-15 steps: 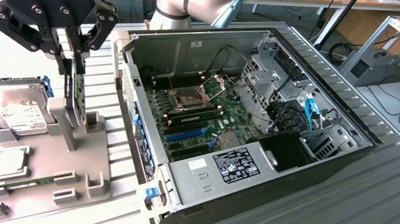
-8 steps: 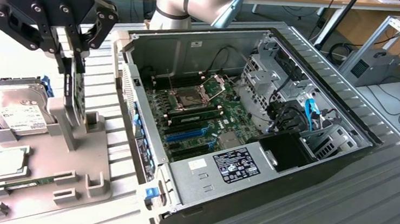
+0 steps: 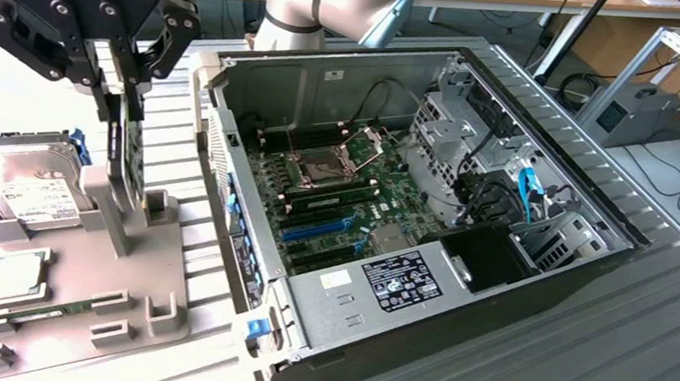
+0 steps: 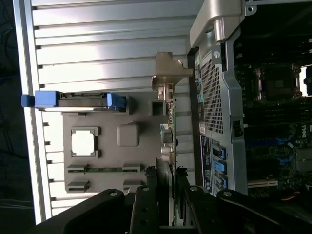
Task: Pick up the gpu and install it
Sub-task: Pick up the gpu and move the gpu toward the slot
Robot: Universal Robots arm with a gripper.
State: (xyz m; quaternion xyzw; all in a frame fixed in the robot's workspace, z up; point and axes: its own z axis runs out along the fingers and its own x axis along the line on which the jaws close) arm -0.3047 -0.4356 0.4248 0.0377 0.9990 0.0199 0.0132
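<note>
One gpu (image 4: 169,141), one hard drive (image 3: 26,186), one case (image 3: 463,340)

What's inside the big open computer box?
A green motherboard with a square processor socket, blue cables and a grey power supply with a label. The power supply covers whatever lies under it.

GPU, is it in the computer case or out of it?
Out. The gpu stands on edge in the grey holder beside the open case, under the claw.
</note>
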